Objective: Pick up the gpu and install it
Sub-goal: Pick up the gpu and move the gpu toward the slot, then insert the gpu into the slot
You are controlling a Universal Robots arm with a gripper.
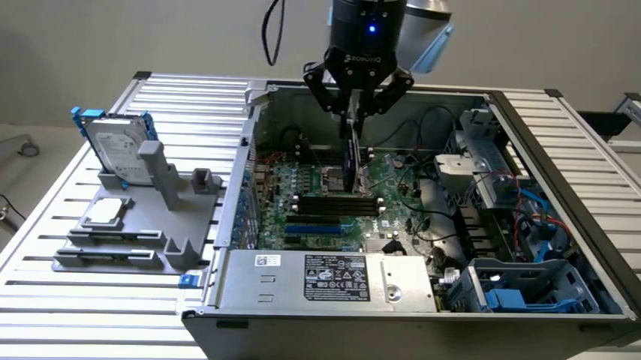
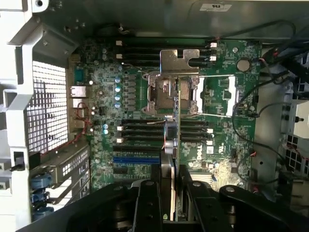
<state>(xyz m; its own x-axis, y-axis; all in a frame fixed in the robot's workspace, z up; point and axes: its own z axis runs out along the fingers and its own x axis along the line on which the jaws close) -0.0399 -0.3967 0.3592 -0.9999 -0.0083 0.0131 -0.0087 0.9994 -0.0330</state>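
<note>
Clamping gpu upright in hand, above motherboard, cables beside

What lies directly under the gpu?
The gripper holds the gpu edge-on above the motherboard, over its CPU socket and black memory slots. The strip right beneath the card's edge is covered.

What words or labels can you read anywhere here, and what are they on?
"ROBOTIQ", upside down, on the gripper holding the gpu.
Too small to read: the black label on the power supply.
Too blurred to read: the white sticker in the wrist view.
</note>
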